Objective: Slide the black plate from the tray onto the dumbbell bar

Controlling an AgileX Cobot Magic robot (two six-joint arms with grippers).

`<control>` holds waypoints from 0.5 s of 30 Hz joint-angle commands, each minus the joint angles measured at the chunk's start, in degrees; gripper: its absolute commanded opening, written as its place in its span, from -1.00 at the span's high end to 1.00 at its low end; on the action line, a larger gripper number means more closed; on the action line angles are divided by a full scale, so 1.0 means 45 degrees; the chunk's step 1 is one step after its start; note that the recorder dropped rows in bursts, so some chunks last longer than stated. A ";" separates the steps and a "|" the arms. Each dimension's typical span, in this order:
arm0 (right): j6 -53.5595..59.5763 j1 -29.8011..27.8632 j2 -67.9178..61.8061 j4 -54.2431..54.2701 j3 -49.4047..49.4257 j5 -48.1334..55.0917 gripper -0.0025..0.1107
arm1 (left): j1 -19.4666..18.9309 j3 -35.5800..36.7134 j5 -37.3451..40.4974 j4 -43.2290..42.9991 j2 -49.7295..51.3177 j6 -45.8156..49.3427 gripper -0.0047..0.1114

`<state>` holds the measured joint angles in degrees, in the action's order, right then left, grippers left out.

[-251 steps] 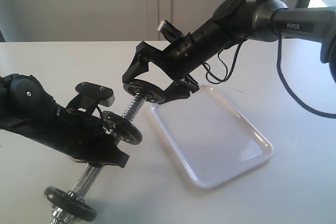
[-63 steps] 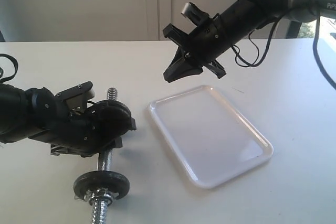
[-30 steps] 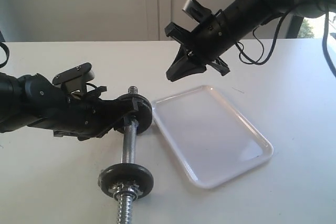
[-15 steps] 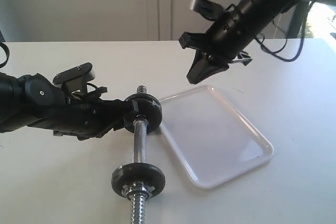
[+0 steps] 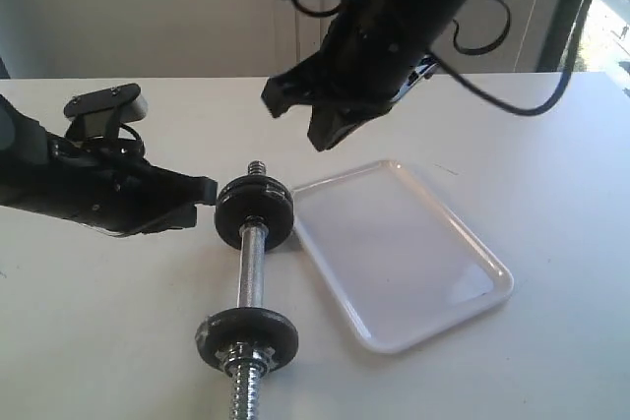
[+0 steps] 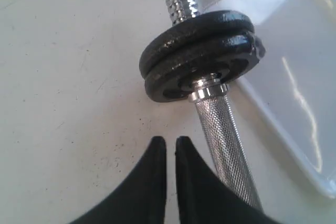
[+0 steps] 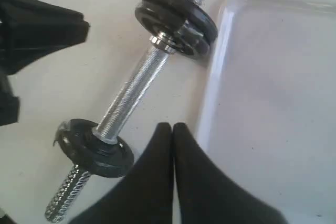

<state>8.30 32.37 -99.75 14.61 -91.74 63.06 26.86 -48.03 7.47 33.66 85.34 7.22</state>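
L pincer (image 5: 207, 188) is off the bar. A sec ago it sat right up against the far disc stack w/ jaws spread. Now it's backed out to the left, clear gap btwn tip and discs, jaws drawn in to a thin slit, nothing in them.

Next along, the dumbbell bar (image 5: 250, 272) lies flat on the tabletop (image 5: 551, 145), no arm touching it. The black plate (image 5: 254, 206) is on it at the far end, doubled up w/ another disc just short of the threaded tip. L wrist view shows two rims pressed together; which of the pair is which I can't say. There's a single disc (image 5: 246, 334) w/ a silver nut at the near end.

The far stack rests just beside the tray (image 5: 413, 243) corner; touching or not, can't tell. Tray is bare, same as a sec ago.

R pincer (image 7: 172, 128), fully closed and empty now, has swung across from over the tray to hang above the bar's far end, well up off it.

My read: plate's on, release done, task approx finished, prob some more R pincer work at the bar's far end left.

Surface is plain white, matte, w/ a few faint specks. Room has pale wall panels (image 5: 177, 7) behind and a bright window strip (image 5: 610, 17) far right.
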 commanded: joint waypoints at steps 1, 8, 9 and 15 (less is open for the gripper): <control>-0.2528 0.1622 0.0065 -0.2112 0.0932 -0.1443 0.96 | -0.0337 0.0011 0.1013 -0.0794 -0.0339 0.0159 0.92; -0.2702 0.2730 -0.1091 -0.0018 0.1314 -0.2881 0.95 | -0.0359 0.0011 0.1644 -0.2124 -0.0621 0.0071 0.92; -0.2916 0.2811 -0.1347 0.0063 0.1314 -0.2908 0.92 | -0.0420 0.0011 0.1699 -0.2425 -0.0738 0.0071 0.92; -0.3328 0.2878 -0.2303 0.0040 0.1314 -0.3261 0.25 | -0.1782 0.0251 0.2078 -0.2637 -0.1203 0.0030 0.92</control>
<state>-5.85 45.06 -108.63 14.50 -86.06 50.12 21.63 -48.03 15.27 22.35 81.15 7.72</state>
